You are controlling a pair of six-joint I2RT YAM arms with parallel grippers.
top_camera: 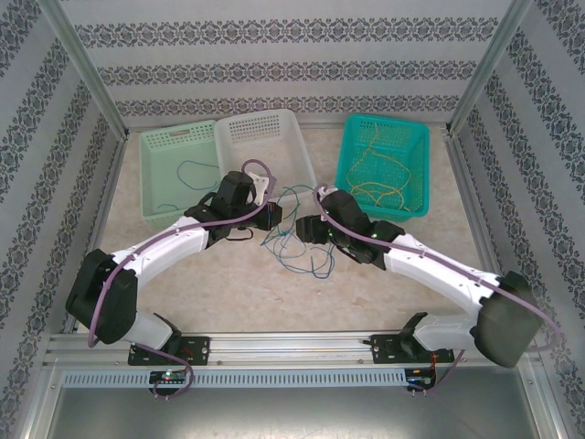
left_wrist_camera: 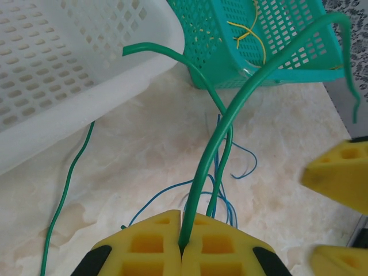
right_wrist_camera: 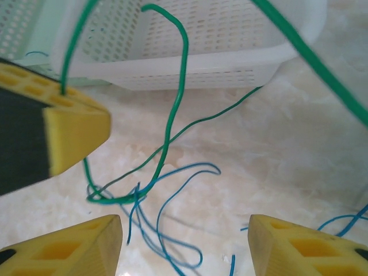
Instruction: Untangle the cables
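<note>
The cables form a loose knot of green and blue strands [top_camera: 292, 233] on the table between my two grippers. My left gripper [left_wrist_camera: 183, 244] is shut on a green cable [left_wrist_camera: 198, 189], which rises from the pinched pads and arches up and right. Blue cables [left_wrist_camera: 229, 212] lie on the table just beyond it. My right gripper [right_wrist_camera: 184, 247] stands open, high over the blue loops [right_wrist_camera: 158, 227], touching nothing. The green cable [right_wrist_camera: 165, 144] curls past it from the left gripper's finger [right_wrist_camera: 63, 126]. From above, the left gripper [top_camera: 274, 218] and right gripper [top_camera: 306, 227] nearly face each other.
Three baskets stand at the back: a light green one [top_camera: 160, 197] with a blue cable in it, a white one [top_camera: 291, 128] and a teal one [top_camera: 422, 146] holding yellow cables [left_wrist_camera: 247, 31]. The white basket's wall [right_wrist_camera: 190, 69] is close ahead of the right gripper.
</note>
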